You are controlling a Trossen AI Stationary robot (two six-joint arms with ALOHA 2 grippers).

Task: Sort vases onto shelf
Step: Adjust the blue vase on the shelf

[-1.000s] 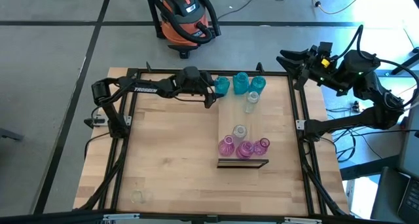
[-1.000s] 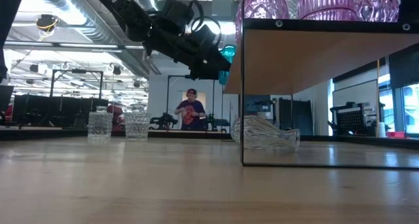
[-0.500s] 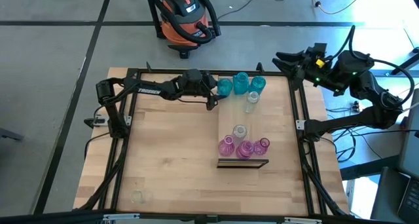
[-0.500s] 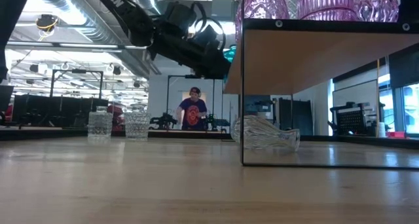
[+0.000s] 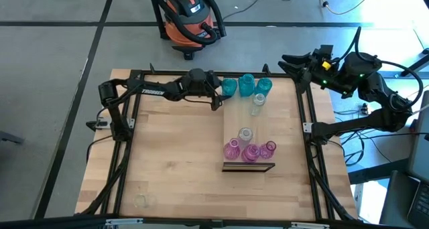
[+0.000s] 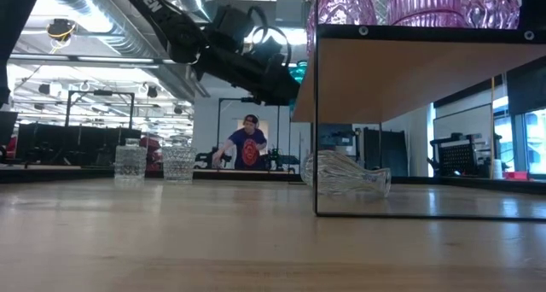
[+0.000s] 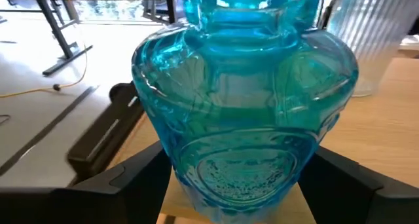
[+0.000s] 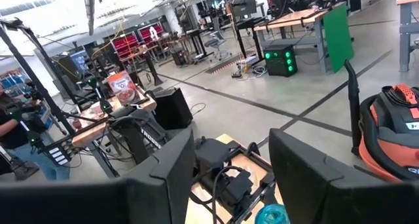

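A teal vase (image 7: 245, 119) sits between the left gripper (image 5: 218, 95) fingers, at the shelf (image 5: 234, 122) far end; whether they grip it, I cannot tell. The arm stretches level across the table. The right gripper (image 5: 287, 59), parted and empty, hangs beyond the table's far corner.

- In the left wrist view a teal vase (image 7: 245, 112) fills the picture; its neck is cut off at the edge.
- In the low view the shelf (image 6: 409, 70) hides all but slivers of the pink vases (image 6: 409, 8).
- Whether the left pincer (image 5: 220, 93) touches that teal vase cannot be told.
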